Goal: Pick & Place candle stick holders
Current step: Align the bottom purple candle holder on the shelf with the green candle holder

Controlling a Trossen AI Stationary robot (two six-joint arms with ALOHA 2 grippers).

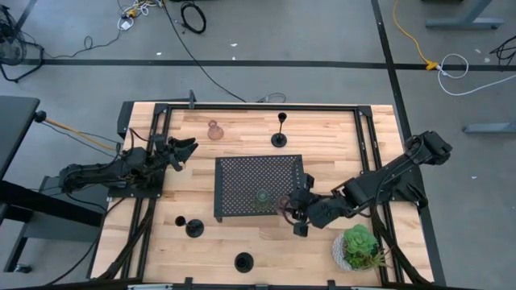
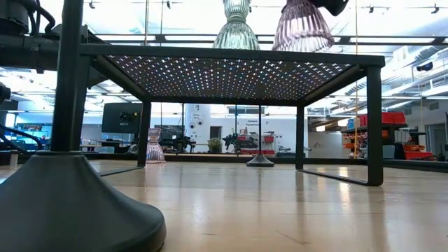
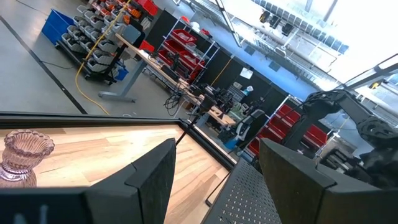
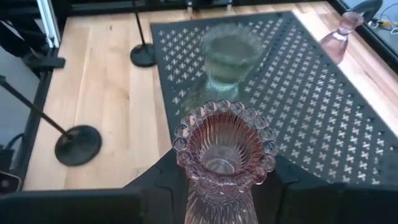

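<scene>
A black perforated tray point(image 1: 242, 173) stands mid-table. An olive-green glass holder point(image 1: 263, 197) stands at the middle of its near part, also seen in the right wrist view point(image 4: 231, 56). My right gripper point(image 1: 292, 211) is shut on a brownish-pink glass holder point(image 4: 224, 155) beside the green one, at the tray's near right corner point(image 2: 302, 24). A pink glass holder point(image 1: 214, 130) stands on its base on the table at the far side. Three black holders point(image 1: 279, 138) point(image 1: 193, 228) point(image 1: 243, 262) stand on their disc bases. My left gripper point(image 1: 187, 150) is open and empty above the table's left side. My right gripper pinches the brownish-pink holder's ribbed body point(image 4: 217, 205), below its beaded rim, between its two fingers point(image 4: 160, 180). The fingers come slanting down from the table's right side. The holder is upright, its foot at the level of the tray top point(image 2: 301, 47); whether it rests there I cannot tell.
A leafy plant in a white pot point(image 1: 359, 246) stands at the near right, close to my right arm. Dark frame rails run along the table's left, right and far sides point(image 1: 266, 108). A black holder's base point(image 2: 70, 203) fills the low view's near left.
</scene>
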